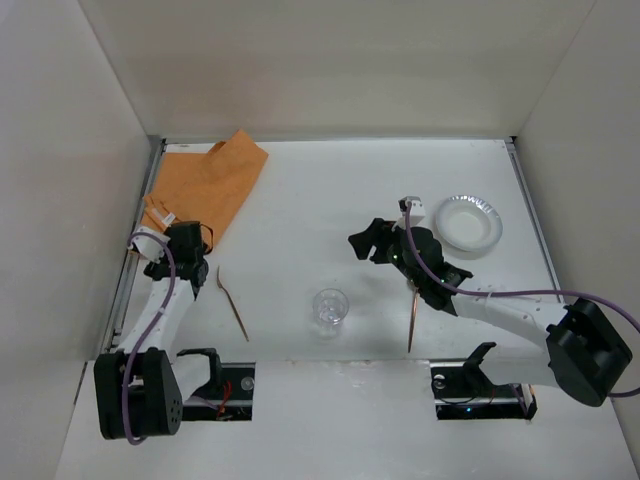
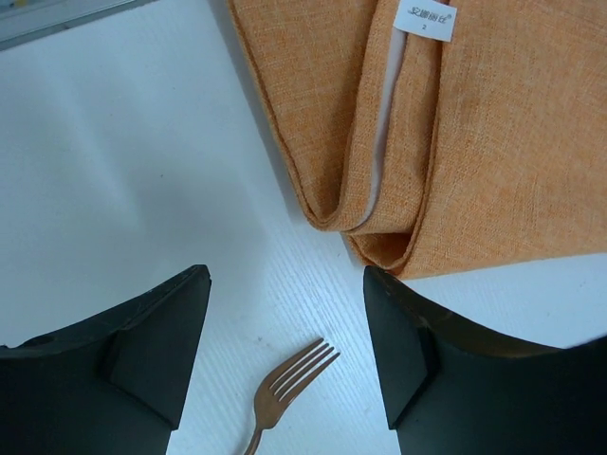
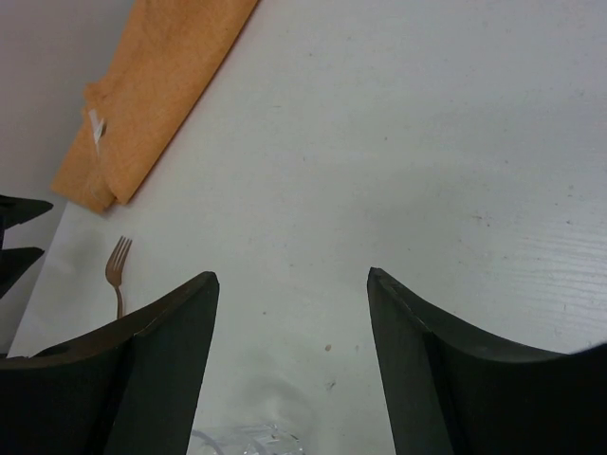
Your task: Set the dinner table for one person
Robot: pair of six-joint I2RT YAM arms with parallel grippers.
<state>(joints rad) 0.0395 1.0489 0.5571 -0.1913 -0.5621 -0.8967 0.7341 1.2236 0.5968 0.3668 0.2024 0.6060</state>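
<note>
The dinner table (image 1: 320, 190) is a large white surface. A crumpled orange cloth mat (image 1: 205, 185) lies at its far left. A copper fork (image 1: 233, 300) lies near the front left. A clear glass (image 1: 330, 308) stands at the front middle, and a white plate (image 1: 468, 222) sits at the right. My left gripper (image 1: 197, 250) is open and empty over the mat's near edge. In the left wrist view (image 2: 286, 284) the fork tines (image 2: 294, 370) lie between its fingers, below the mat (image 2: 455, 142). My right gripper (image 1: 365, 242) is open and empty above the table, beyond the glass.
A second thin copper utensil (image 1: 414, 315) lies by the right arm, its top end hidden under it. Metal rails run along the table's left (image 1: 150, 200) and right edges. White walls enclose the back and sides. The right wrist view shows the glass rim (image 3: 247, 441), fork (image 3: 117, 265) and mat (image 3: 156, 95).
</note>
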